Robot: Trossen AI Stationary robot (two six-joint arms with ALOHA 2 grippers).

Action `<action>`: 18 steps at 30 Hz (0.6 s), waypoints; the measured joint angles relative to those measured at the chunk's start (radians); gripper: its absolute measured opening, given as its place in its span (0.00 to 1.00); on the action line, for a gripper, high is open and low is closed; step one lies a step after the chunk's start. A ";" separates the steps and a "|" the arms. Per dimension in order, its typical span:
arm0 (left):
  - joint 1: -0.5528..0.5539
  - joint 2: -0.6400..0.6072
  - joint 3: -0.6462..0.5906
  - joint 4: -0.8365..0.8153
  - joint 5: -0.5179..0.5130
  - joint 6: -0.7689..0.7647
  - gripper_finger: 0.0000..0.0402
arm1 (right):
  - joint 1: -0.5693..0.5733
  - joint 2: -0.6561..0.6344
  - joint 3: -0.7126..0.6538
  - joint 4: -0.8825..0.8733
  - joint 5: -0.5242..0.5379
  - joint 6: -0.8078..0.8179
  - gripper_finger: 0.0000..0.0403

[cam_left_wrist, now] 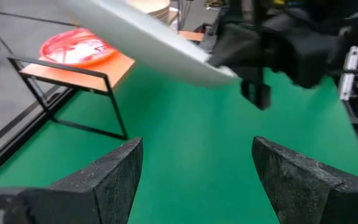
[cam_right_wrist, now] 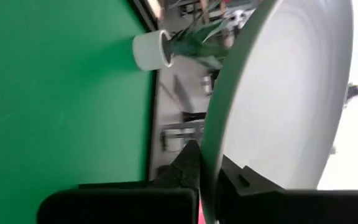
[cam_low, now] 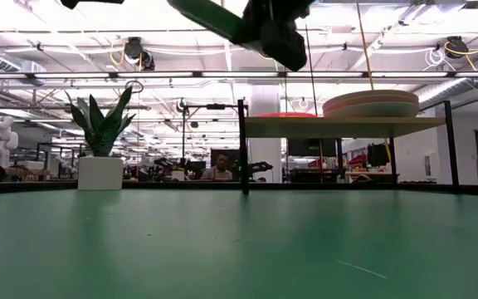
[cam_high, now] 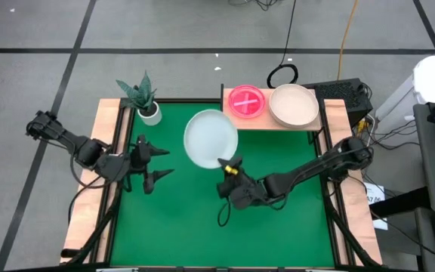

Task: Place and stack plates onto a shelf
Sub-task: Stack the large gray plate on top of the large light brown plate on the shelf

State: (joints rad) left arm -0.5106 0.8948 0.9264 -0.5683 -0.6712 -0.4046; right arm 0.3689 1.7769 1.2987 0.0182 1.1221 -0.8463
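Observation:
My right gripper (cam_high: 229,166) is shut on a large pale blue-green plate (cam_high: 211,138) held in the air over the middle of the table, a little short of the shelf (cam_high: 270,121). The shelf stands at the far edge. It carries see-through magenta plates (cam_high: 245,102) on its left half and a stack of beige plates (cam_high: 293,106) on its right half. In the low view the held plate (cam_low: 214,21) shows edge-on, well above the shelf board (cam_low: 338,126). My left gripper (cam_high: 168,162) waits open over the table's left part, pointing toward the plate. My right gripper pinches the pale plate by its rim (cam_right_wrist: 207,165) between the two fingers, one on each face. It grips the edge nearest the table's near right side (cam_high: 223,161). The fingers come slanting from the near right. The plate is lifted clear and tilted, sloping down toward the gripper (cam_low: 276,37).
A potted plant (cam_high: 146,102) in a white pot stands at the far left corner. Wooden strips (cam_high: 104,174) run along the table's sides. Bare green table (cam_high: 187,227) lies below and in front of both grippers. A black cable loop (cam_high: 282,75) lies on the floor behind the shelf.

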 joint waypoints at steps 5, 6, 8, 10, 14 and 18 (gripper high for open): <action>-0.034 0.000 0.000 0.013 0.014 -0.002 0.76 | -0.026 -0.090 0.000 -0.170 -0.078 0.200 0.00; -0.039 0.001 0.000 0.025 0.025 0.012 0.75 | -0.030 -0.106 0.000 -0.197 -0.090 0.227 0.00; -0.051 0.000 0.000 0.052 0.064 0.058 0.71 | -0.036 -0.136 0.000 -0.267 -0.108 0.273 0.00; -0.063 0.000 0.000 0.063 0.098 0.099 0.66 | -0.041 -0.166 0.000 -0.321 -0.108 0.306 0.00; -0.086 0.004 0.000 0.060 0.121 0.190 0.52 | -0.050 -0.239 0.000 -0.395 -0.106 0.323 0.00; -0.088 0.004 0.000 0.065 0.121 0.217 0.39 | -0.076 -0.306 -0.001 -0.456 -0.110 0.312 0.00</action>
State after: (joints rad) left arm -0.5987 0.8986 0.9264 -0.5033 -0.5499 -0.1880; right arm 0.2933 1.4706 1.2980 -0.4381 1.0124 -0.5338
